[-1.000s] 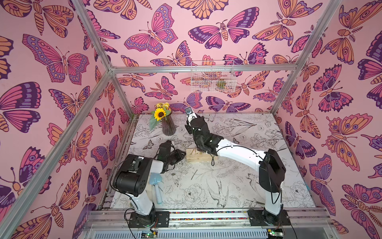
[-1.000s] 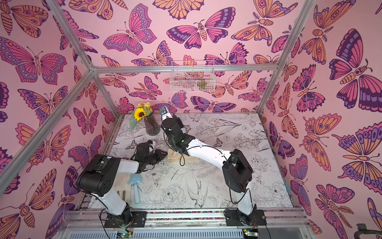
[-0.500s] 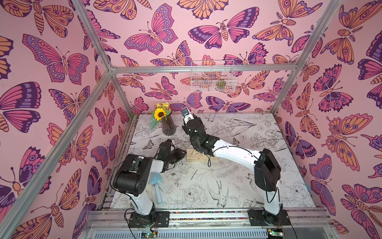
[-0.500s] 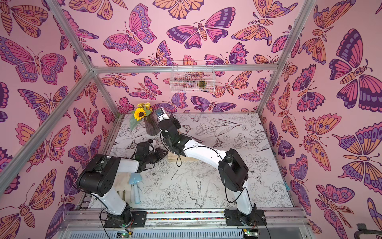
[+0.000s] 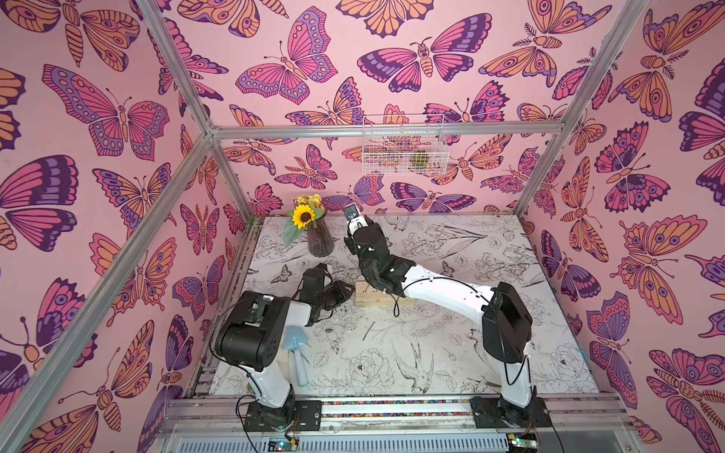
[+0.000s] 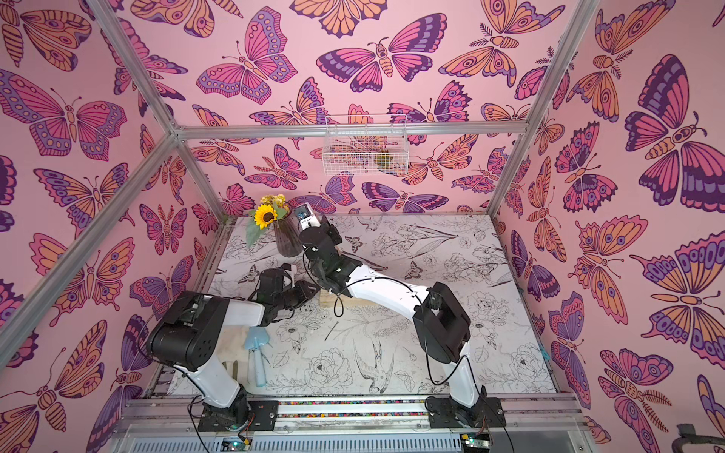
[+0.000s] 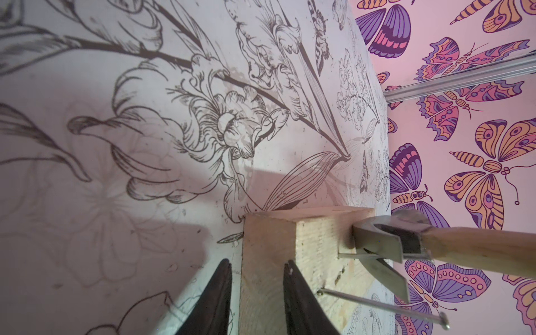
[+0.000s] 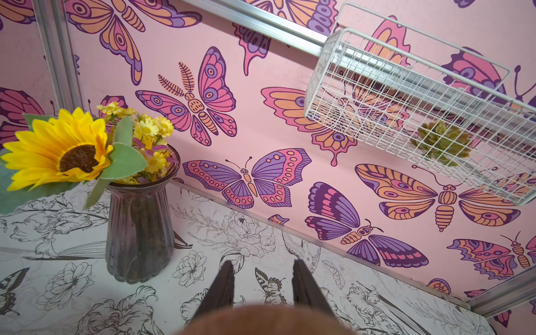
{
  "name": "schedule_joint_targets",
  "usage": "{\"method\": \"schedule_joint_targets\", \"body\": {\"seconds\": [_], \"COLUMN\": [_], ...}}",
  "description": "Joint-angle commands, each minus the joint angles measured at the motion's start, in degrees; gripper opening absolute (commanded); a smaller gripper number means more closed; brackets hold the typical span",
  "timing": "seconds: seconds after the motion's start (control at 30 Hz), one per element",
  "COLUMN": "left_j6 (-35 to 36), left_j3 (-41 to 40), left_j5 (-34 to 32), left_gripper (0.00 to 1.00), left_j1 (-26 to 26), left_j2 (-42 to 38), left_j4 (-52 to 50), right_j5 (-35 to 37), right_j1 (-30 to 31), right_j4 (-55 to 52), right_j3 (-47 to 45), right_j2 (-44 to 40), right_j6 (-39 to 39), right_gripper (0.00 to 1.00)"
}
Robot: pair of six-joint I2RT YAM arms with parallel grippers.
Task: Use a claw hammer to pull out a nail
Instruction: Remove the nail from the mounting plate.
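Starting nearest the bench's [image 5: 490, 251] left edge, the left gripper [image 7: 256, 262] stands with its jaws partly spread astride the end of the pale rectangular wooden block [image 7: 319, 240]. A sliver of gap shows, so nothing is clamped. From the block's top a long thin steel nail [image 7: 377, 303] juts out, tilted. Just beside it, but apart, rests the forked claw of the claw hammer [image 7: 452, 246], with its grey steel head and light-brown wooden handle. The right gripper [image 8: 263, 262] is closed on that handle. Doing this well likely means bracing the block firmly, slipping the fork under the nail head, then rocking the handle slowly.
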Motion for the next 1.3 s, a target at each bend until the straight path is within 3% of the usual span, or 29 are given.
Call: {"method": "schedule_joint_targets", "body": {"seconds": [0.0, 0.8, 1.27], "left_j6": [0.9, 3.0, 3.5], "left_j3": [0.6, 2.3, 2.8], "left_j5": [1.3, 1.3, 1.5], "left_gripper": [0.35, 0.44, 0.44], "left_j1": [-0.8, -2.5, -2.6], "left_j2": [-0.1, 1.2, 3.5], "left_j4": [0.7, -0.9, -0.8], "right_j5": [2.6, -3.8, -6.9], "right_j1": [-0.2, -6.6, -9.1], "right_j4": [5.7, 3.3, 5.1], "right_j3": [0.2, -12.3, -17.5], "right_j2": [-4.8, -12.0, -13.4], "right_j6": [4.0, 24.6, 30.2], "right_gripper": [0.00, 0.00, 0.00]}}
